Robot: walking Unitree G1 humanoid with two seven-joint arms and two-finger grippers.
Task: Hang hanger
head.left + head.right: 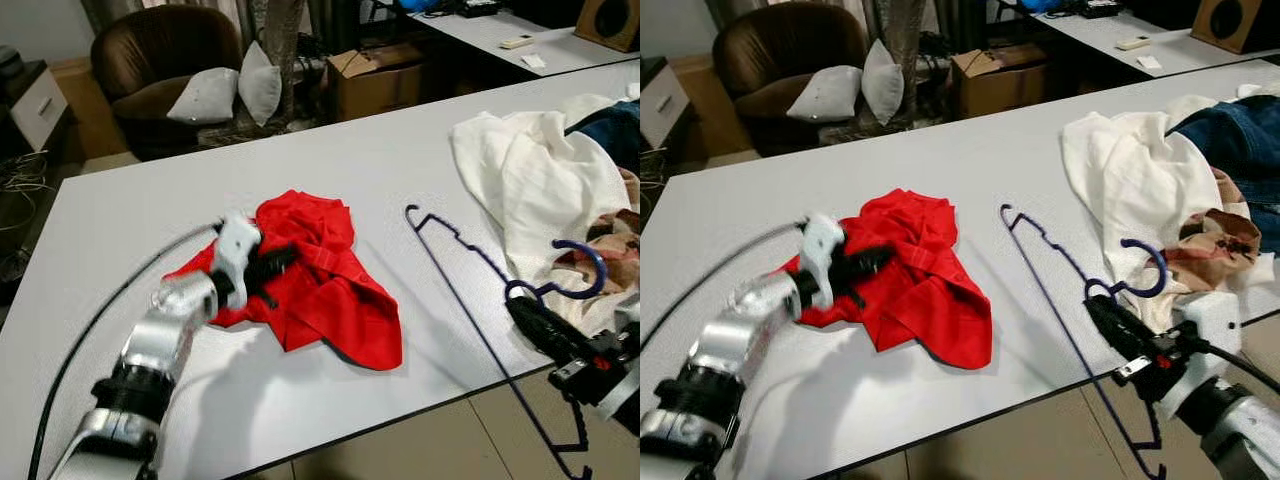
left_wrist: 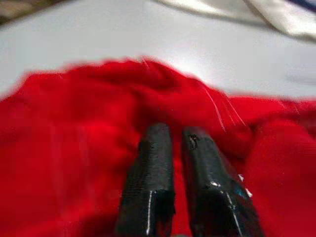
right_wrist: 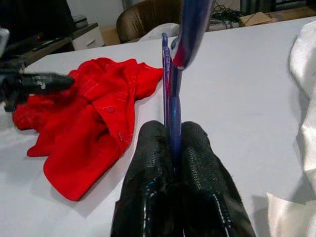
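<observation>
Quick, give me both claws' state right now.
Left claw: fingers close together over the red garment; whether it pinches cloth cannot be told.
Right claw: shut on the blue hanger.

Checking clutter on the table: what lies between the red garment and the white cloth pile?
In the left eye view, the blue hanger is held between the red garment and the white cloth, above the table; the right gripper clamps it near the hook.

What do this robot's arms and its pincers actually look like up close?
Each arm is shiny silver metal with black ring joints. The left arm trails a thin black cable and ends in a white wrist block. Both the left gripper and right gripper have two long, textured black fingers.
</observation>
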